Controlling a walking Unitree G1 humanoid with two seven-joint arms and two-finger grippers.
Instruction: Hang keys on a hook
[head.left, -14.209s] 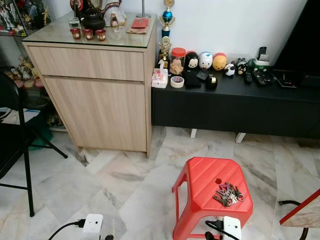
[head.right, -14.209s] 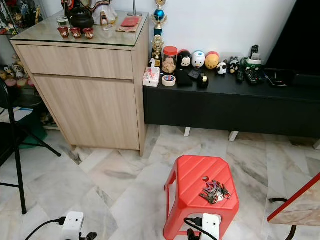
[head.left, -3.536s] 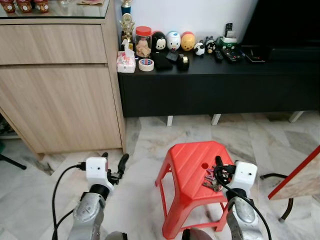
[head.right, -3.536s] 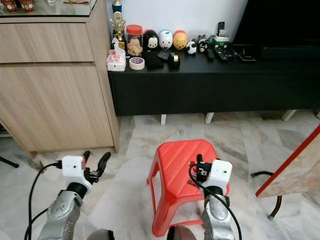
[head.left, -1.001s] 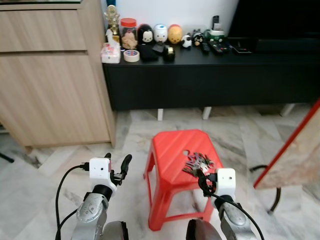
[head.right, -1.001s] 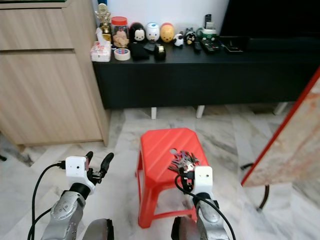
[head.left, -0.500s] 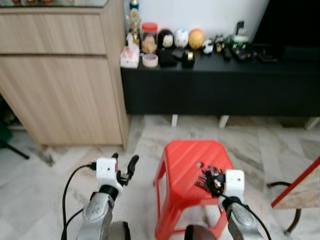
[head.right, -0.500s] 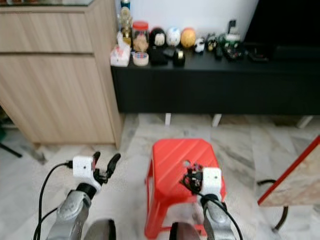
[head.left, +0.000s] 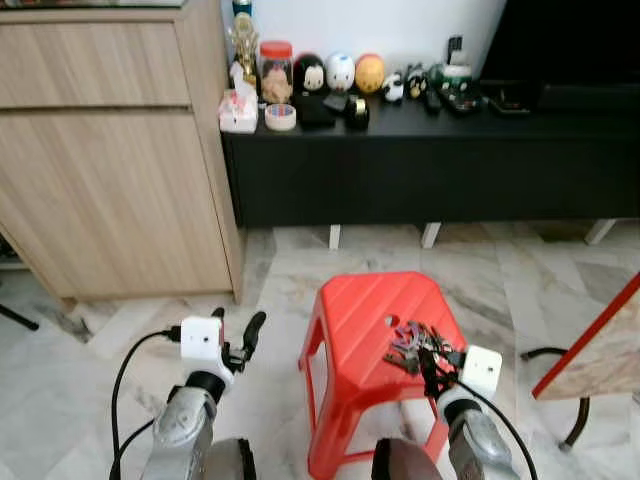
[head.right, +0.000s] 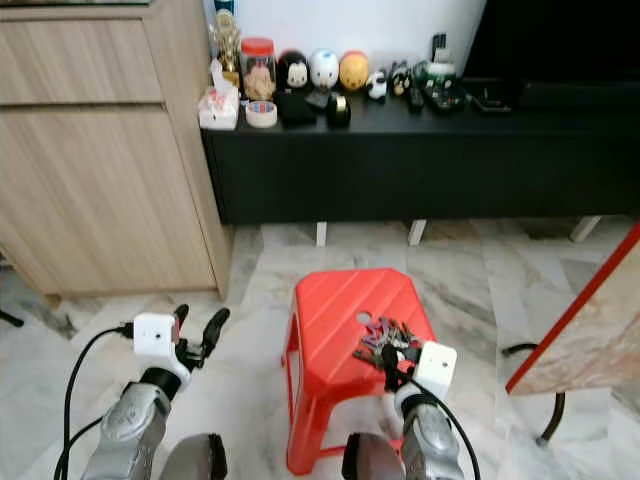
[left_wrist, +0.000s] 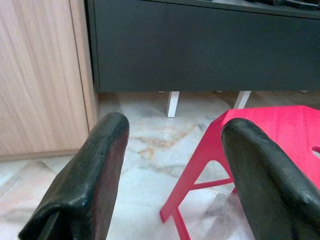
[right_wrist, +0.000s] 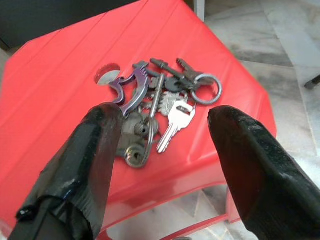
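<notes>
Keys (right_wrist: 160, 112) on red stool (head.left: 365, 320) just beyond spread right claw (right_wrist: 162, 150) (untouched); left claw (head.left: 235, 330) spread, over floor.

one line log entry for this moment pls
phase: pre-grasp | right gripper: open, over keys | keys: on red stool | left gripper: open, idle

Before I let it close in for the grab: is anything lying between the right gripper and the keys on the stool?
Nothing visible. The right gripper is open, its fingers straddling the keys, which lie alone on the red stool beside its centre hole.
</notes>
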